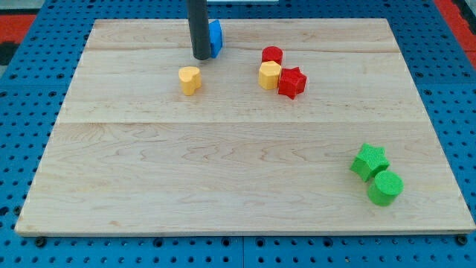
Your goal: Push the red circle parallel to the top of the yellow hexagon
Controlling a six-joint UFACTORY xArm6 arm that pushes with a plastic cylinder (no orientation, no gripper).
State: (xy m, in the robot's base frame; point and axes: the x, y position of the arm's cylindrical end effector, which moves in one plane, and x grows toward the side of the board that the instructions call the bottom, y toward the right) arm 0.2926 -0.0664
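Observation:
The red circle (272,54) sits at the view's top centre-right, touching the top of the yellow hexagon (269,75). A red star (291,83) touches the hexagon's right side. My tip (201,57) is at the view's top, left of the red circle by about a hand's width, right beside a blue block (216,38) that it partly hides. A yellow heart-like block (190,80) lies just below my tip.
A green star (370,161) and a green circle (385,187) sit together at the view's lower right. The wooden board (223,171) lies on a blue pegboard surface.

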